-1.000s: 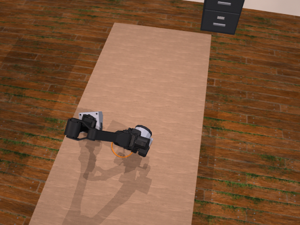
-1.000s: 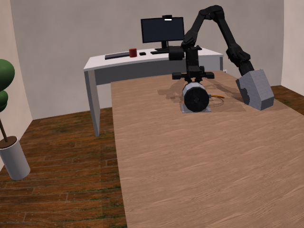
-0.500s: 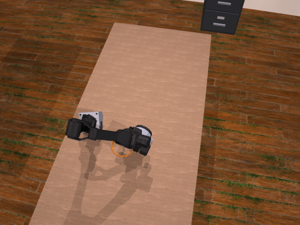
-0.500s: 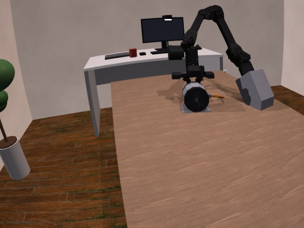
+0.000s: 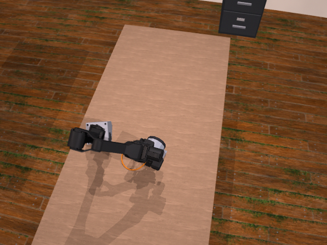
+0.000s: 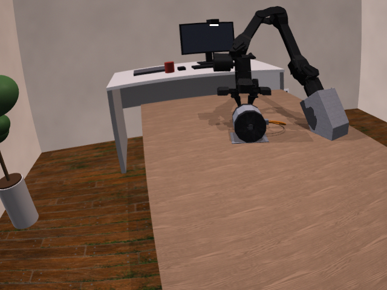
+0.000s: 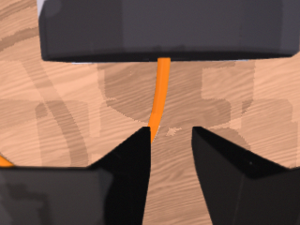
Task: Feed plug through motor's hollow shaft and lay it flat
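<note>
From above I see only an orange cable point(image 5: 132, 168) loop on the desk point(image 5: 168, 87); my arm hides most of the motor point(image 5: 158, 142). The wrist view shows the cable entering the motor, beside the narrow, empty gripper point(image 7: 171, 133). I can't find the plug.

Office (monitor point(image 6: 206, 38), desk point(image 6: 175, 81), filing cabinet point(image 5: 241, 17))
</note>
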`<state>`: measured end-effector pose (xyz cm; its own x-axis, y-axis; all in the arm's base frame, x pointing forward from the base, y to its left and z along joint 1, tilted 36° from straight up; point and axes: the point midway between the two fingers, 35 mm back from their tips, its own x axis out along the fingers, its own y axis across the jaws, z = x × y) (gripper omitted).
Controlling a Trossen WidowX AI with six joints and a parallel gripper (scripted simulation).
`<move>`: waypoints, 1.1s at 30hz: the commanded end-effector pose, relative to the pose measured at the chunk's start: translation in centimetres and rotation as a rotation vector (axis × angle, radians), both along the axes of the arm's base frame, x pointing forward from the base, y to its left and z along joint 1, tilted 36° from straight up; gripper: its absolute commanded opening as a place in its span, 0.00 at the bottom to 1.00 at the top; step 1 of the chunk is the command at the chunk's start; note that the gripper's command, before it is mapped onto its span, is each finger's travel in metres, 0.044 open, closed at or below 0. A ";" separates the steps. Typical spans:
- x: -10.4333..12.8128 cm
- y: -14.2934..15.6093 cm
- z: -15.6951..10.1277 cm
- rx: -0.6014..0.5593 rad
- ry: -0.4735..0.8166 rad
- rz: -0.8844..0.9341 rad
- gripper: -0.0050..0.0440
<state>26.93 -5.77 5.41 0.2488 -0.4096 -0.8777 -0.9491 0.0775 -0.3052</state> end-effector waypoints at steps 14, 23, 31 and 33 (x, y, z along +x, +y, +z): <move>-0.2 -0.6 -2.0 0.000 0.019 -0.002 0.31; -0.2 -0.6 -1.7 -0.001 0.013 -0.005 0.21; -0.2 -0.6 -1.7 -0.001 0.013 -0.005 0.13; -0.2 -0.6 -1.7 -0.001 0.013 -0.005 0.10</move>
